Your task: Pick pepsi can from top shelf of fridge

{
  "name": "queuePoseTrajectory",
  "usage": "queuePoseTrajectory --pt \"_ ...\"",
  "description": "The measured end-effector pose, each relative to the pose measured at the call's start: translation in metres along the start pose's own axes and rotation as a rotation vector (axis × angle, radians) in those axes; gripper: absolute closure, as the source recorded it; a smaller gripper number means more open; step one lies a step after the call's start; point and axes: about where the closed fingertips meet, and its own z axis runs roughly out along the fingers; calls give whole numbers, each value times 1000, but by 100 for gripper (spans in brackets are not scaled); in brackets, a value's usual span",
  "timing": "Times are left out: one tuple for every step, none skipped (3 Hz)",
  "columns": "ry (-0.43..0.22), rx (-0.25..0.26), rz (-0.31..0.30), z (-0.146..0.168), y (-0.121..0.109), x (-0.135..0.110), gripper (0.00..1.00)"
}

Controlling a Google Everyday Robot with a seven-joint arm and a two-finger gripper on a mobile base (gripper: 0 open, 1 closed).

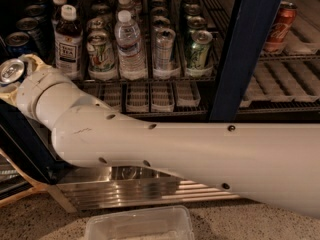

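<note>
Gripper (pixel 14 79) far left of the dark blue door post (pixel 245 49), closed around the pepsi can (pixel 11 70), with only the can's silver top and pull tab showing past the cream wrist. Held out in front of the fridge (pixel 20 139), off the top shelf (pixel 150 96), further left of the post than any drink standing there.

Left of the post, on that shelf, in rows running back: a pale-labelled dark bottle (pixel 67 41), a green-white can (pixel 102 54), a water bottle (pixel 130 44), a silver can (pixel 164 46), another green-white can (pixel 197 49). Right of the post, a red cola can (pixel 280 26), tilted.

White arm (pixel 200 159) reaching from the lower right, passing below the post to the far left. Below the post and arm, the ribbed steel base panel (pixel 165 189); lower again, a clear plastic tub (pixel 140 226) on the speckled floor.
</note>
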Motion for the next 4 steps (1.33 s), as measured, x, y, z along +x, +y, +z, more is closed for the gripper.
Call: queuePoseTrajectory --pt "7 -52 78 4 2 0 100" --pt "-20 -98 257 5 -38 -10 100" --pt "-35 -98 297 1 -58 -12 100" --pt "-84 -81 354 -15 -104 -26 100"
